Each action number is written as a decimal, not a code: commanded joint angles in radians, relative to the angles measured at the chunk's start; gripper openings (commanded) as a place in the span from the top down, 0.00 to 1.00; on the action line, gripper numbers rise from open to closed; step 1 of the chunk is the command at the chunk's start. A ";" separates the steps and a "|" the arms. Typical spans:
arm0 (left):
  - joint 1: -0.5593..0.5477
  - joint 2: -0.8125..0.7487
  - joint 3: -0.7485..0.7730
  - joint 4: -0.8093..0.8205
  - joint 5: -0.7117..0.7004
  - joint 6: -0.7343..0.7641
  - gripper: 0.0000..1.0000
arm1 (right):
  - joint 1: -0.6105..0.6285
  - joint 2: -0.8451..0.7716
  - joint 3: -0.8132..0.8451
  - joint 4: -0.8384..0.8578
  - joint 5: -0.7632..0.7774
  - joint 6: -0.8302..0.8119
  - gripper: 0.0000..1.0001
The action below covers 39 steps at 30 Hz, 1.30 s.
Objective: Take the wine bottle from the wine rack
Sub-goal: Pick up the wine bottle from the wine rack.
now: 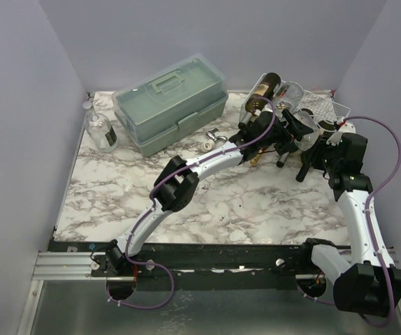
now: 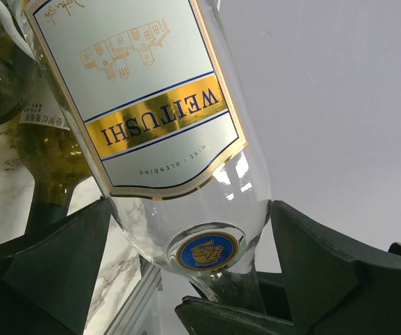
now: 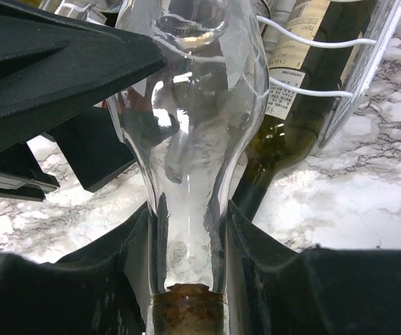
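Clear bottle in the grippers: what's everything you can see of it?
The clear bottle is colourless glass and looks empty. It has a white, gold-edged label with a gold band reading WEITUSHI, and a blue-gold medallion on the shoulder. A cork-coloured stopper plugs the neck. It is held above the rack beside a green bottle. The right gripper clamps its neck, and the left gripper touches both sides of its shoulder.

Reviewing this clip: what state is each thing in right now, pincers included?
clear wine bottle: corked, held above the wine rack
left pincer: shut on its body
right pincer: shut on its neck
green bottle: lying in the rack
toolbox: lid shut
glass jar: upright
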 commanded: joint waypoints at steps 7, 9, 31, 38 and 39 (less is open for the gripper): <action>-0.004 0.068 0.090 0.031 -0.010 -0.020 0.06 | 0.001 -0.006 0.003 -0.025 -0.061 -0.092 1.00; -0.005 0.065 0.092 0.032 -0.002 -0.013 0.06 | 0.001 -0.024 0.005 -0.029 -0.053 -0.104 1.00; -0.017 -0.064 -0.036 0.086 -0.002 0.060 0.07 | 0.001 -0.148 0.019 -0.146 -0.107 -0.142 1.00; -0.025 -0.137 -0.155 0.125 -0.022 0.070 0.06 | 0.001 -0.171 0.032 -0.182 -0.113 -0.176 1.00; -0.025 -0.148 -0.171 0.132 -0.024 0.069 0.06 | 0.002 -0.176 0.035 -0.190 -0.114 -0.178 1.00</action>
